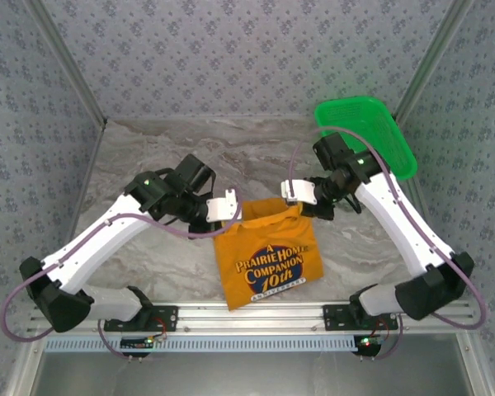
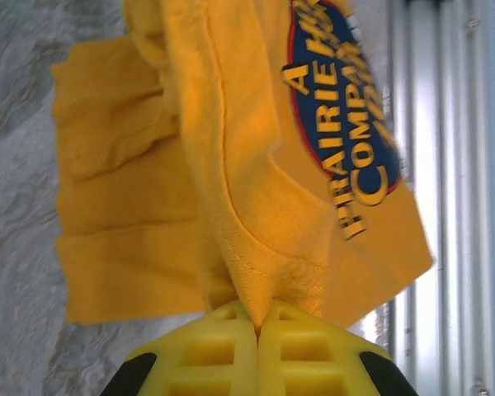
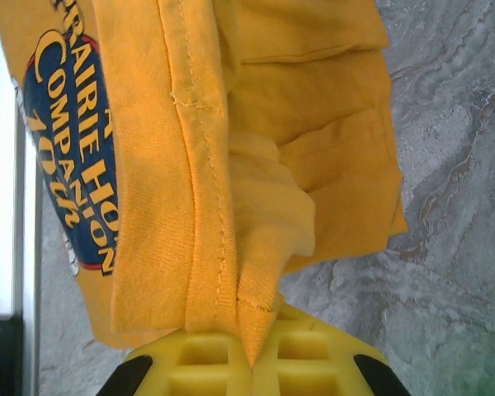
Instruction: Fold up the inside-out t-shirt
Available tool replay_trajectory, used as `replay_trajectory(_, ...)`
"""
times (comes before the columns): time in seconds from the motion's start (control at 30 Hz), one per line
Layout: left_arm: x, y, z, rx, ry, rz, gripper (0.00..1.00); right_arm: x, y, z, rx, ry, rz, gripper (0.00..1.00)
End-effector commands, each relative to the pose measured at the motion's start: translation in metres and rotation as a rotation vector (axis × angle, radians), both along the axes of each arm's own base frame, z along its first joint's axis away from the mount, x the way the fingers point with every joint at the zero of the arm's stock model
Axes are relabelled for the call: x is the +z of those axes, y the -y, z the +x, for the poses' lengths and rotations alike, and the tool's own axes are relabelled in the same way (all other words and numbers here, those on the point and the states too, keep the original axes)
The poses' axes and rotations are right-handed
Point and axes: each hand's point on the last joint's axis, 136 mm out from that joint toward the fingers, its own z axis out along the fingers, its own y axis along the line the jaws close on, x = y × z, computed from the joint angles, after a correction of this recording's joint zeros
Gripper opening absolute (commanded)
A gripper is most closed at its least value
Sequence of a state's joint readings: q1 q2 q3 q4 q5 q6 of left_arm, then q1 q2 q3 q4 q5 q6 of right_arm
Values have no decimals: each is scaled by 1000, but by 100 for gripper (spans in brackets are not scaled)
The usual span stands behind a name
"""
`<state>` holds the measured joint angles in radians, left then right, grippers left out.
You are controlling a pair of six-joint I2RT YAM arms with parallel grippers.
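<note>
the surface (image 1: 148,157) is a grey-white marbled sheet, a little rippled toward the back. patterned grey wall panels (image 1: 231,49) close it in at the rear and on both sides, with metal posts in the corners. along the near edge runs an aluminium rail (image 1: 247,313) that carries both arm bases. a green mesh basket (image 1: 371,132) sits at the back right, tilted against the wall, well apart from the cloth.

the t-shirt (image 1: 268,252) is stretched between the two arms at the middle of the near half, its blue and white print facing up toward the overhead camera, its lower edge just beside the rail. the left claw (image 1: 231,213) is clamped on the shirt's top left corner, and the right claw (image 1: 295,198) is clamped on the top right corner.

on the left wrist camera the yellow fingers (image 2: 223,346) are pressed together with a pinch of seamed cloth (image 2: 231,165) between them; the right wrist camera shows the same, its fingers (image 3: 206,355) closed on a stitched fold (image 3: 190,165).

hard to make out: the print is cut off at the frame edge in both wrist views, so the wording reads in part there. layers of orange cloth bunch behind the front panel and cover one another, so sleeves and neck cannot be told apart. whether the hem rests on the surface or hangs just above it cannot be told.
</note>
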<state>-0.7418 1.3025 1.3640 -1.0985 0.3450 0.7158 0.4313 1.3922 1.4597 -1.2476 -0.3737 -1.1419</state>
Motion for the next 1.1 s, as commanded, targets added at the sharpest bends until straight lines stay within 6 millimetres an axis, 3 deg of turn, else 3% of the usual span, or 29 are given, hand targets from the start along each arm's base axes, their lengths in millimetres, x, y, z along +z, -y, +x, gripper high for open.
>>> replay_trajectory(0.0,-17,-2,29,-36,38,-5,0,-1,-18,43,-12,36,139,0)
replay_trajectory(0.1,-54,-12,69,39,30,3,4,-25,-32,91,-42,66,204,3)
replay_trajectory(0.13,-67,-19,92,110,35,9,9,-44,-35,117,-106,70,212,10)
replay_trajectory(0.17,-79,-28,112,175,30,14,21,-61,-37,146,-212,95,200,29)
replay_trajectory(0.2,-87,-35,134,248,42,13,67,-76,-35,169,-318,107,167,46)
replay_trajectory(0.23,-92,-41,164,372,79,6,99,-91,-28,190,-437,125,104,54)
replay_trajectory(0.27,-93,-50,189,486,114,16,100,-103,-25,194,-479,92,66,55)
replay_trajectory(0.33,-77,-54,203,571,123,1,99,-104,-22,194,-525,63,86,57)
replay_trajectory(0.43,-24,-67,219,795,209,-104,100,-75,-13,195,-610,154,214,66)
replay_trajectory(0.5,1,-68,212,875,184,-187,100,-48,-3,192,-670,271,296,67)
replay_trajectory(0.57,7,-63,198,935,76,-268,100,-28,8,180,-741,367,356,71)
replay_trajectory(0.6,3,-59,191,958,6,-293,100,-15,14,177,-791,416,378,93)
replay_trajectory(0.63,-6,-55,186,1036,-107,-322,100,-3,17,172,-849,457,398,100)
replay_trajectory(0.73,-47,-32,163,1115,-461,-349,98,6,7,137,-868,375,434,100)
replay_trajectory(0.8,-73,-31,154,1198,-571,-305,98,-2,-7,109,-806,251,455,100)
replay_trajectory(0.87,-98,-44,151,1339,-615,-228,97,-7,-12,92,-874,48,554,100)
replay_trajectory(0.97,-127,-46,144,1425,-683,-135,96,-34,-7,82,-1097,-263,586,100)
replay_trajectory(1.07,-147,-46,142,1480,-706,-102,86,-73,-10,64,-1130,-281,395,99)
